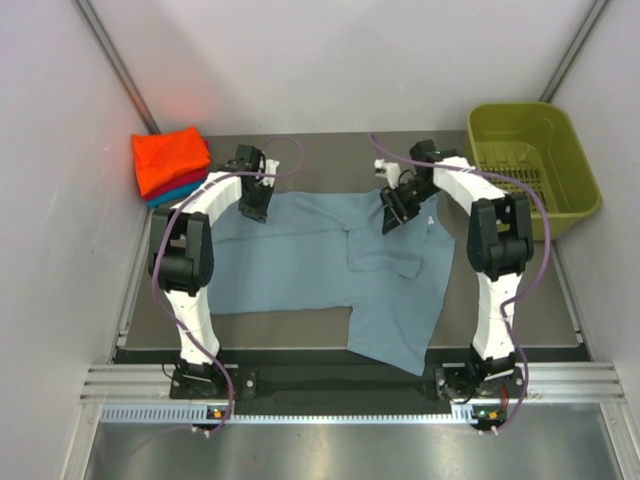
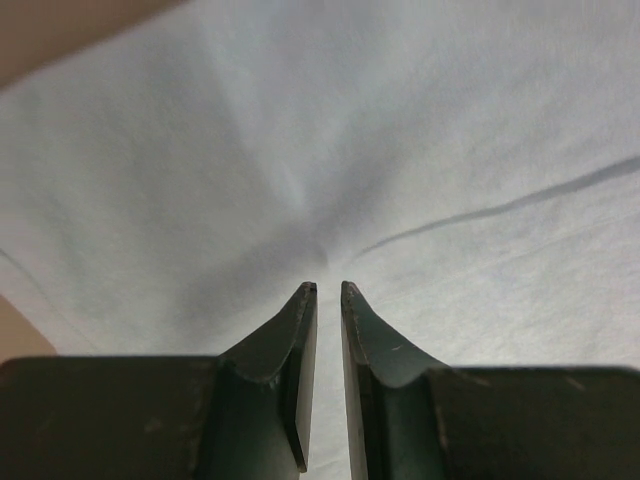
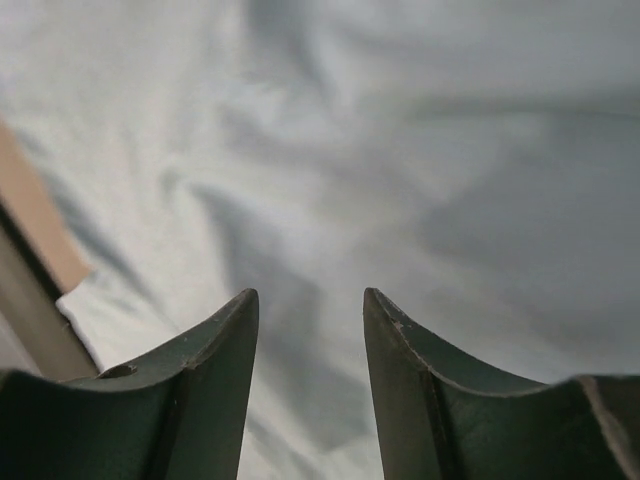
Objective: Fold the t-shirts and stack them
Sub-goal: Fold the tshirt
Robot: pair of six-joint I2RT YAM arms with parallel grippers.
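Note:
A large grey-blue t-shirt (image 1: 300, 265) lies spread on the table, one part folded over near its middle and its lower right part reaching the near edge. My left gripper (image 1: 252, 206) is at the shirt's far left edge. In the left wrist view its jaws (image 2: 328, 288) are pinched on the cloth (image 2: 400, 130), and creases radiate from the tips. My right gripper (image 1: 392, 216) is at the shirt's far right part. In the right wrist view (image 3: 310, 295) it is open just above the cloth (image 3: 400, 150) and holds nothing. Folded orange, red and teal shirts (image 1: 170, 162) are stacked at the far left.
An olive-green plastic basket (image 1: 530, 165) stands at the far right corner. White walls close in the table on the left, the right and the back. A metal rail (image 1: 330, 385) runs along the near edge at the arm bases.

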